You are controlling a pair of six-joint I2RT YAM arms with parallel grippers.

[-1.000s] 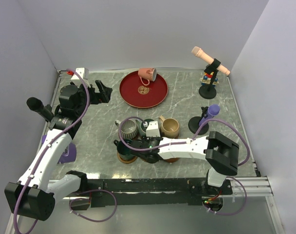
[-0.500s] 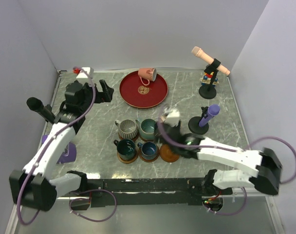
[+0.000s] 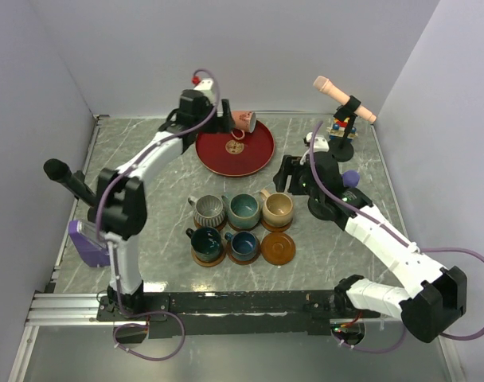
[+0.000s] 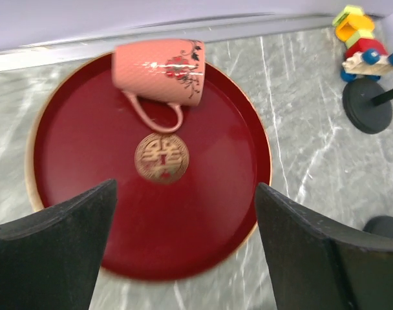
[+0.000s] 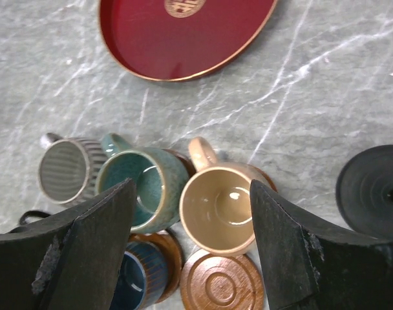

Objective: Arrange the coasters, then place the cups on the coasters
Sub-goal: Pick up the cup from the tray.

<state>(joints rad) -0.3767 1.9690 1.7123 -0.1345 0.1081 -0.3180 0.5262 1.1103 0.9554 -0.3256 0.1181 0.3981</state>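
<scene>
1. Left arm reaches to the far side of the counter (image 3: 322,270); left fingers (image 4: 54,252) spread wide and released, nothing between them; they hover over the red plate (image 4: 203,213).
2. Pink cup (image 4: 159,62) lies on its side at the plate's far rim; its handle points toward the gold mark at the plate's centre; it is clear of the fingers and on no coaster.
3. Right fingers (image 5: 86,245) are parted and released too, gripping nothing; they hang above the cup group, roughly over the teal cup (image 5: 141,187) and the beige cup (image 5: 217,210).
4. The group stands mid-counter in two rows; far row, left to right: grey ribbed cup (image 3: 208,211), teal cup, beige cup; near row: dark green cup (image 3: 204,237), dark blue cup (image 3: 242,241), then a bare coaster (image 3: 278,248).
5. All five grouped cups stand upright, mouths up.
6. Coaster edges (image 3: 207,258) show under the dark green, dark blue, teal and beige cups; under the grey ribbed cup, cannot tell.
7. The bare coaster sits just on the near side of the beige cup; its ring grooves are plain from the right wrist.
8. Peach microphone (image 3: 344,99) stands on its stand at the far right; a black round base (image 5: 371,190) sits to the right of the beige cup.
</scene>
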